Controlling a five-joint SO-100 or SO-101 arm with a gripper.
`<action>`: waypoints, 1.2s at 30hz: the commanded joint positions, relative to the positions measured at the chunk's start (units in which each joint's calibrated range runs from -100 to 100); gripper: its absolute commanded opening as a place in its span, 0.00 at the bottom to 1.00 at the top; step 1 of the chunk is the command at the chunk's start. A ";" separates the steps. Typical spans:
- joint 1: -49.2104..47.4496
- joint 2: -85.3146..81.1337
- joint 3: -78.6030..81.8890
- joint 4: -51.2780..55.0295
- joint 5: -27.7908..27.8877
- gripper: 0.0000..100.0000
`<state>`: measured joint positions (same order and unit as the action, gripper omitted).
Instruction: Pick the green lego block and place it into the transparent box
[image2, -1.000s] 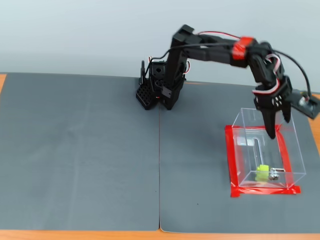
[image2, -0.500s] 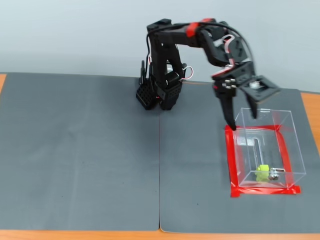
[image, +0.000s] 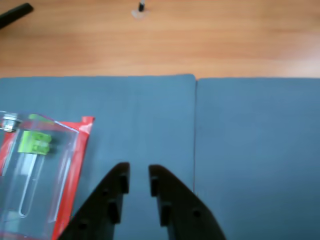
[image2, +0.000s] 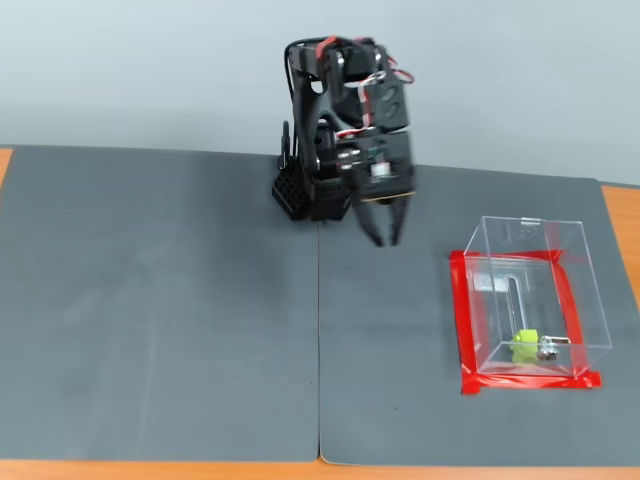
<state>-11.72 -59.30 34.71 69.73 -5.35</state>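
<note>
Nearest the wrist camera is the end effector (image: 137, 180), its two black fingers (image: 112, 195) standing a little apart with only a narrow gap and nothing between them, so it is released and empty. In the fixed view the end effector (image2: 388, 228) hangs in the air above the grey mats, well apart from the box and to its left.

Largest is the surface (image2: 160, 300), two grey mats laid side by side with a seam (image: 195, 130) down the middle and wood showing past the edges. Next is the arm (image2: 345, 130), folded up near the back edge. Then the transparent box (image2: 560, 260), standing inside a red tape outline (image2: 462, 320). Smallest is the green lego block (image2: 524, 346), which lies on the floor of the box, near its front wall and just beside a small metal fitting (image2: 548, 351). In the wrist view the block (image: 34, 142) shows through the clear wall (image: 65, 165).

The task looks done, so the risks from here seem small. As I judge it, a sweep toward the box on the arm's way home could clip the thin walls and shove the box off its tape. The box looks light, so a knock might tip it and spill the block.
</note>
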 joint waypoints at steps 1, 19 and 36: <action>3.70 -10.01 10.47 -0.72 0.27 0.04; 9.22 -40.02 38.97 -0.72 0.27 0.04; 10.78 -40.02 64.84 -18.26 5.06 0.03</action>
<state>-1.33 -98.73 98.29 52.39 -0.61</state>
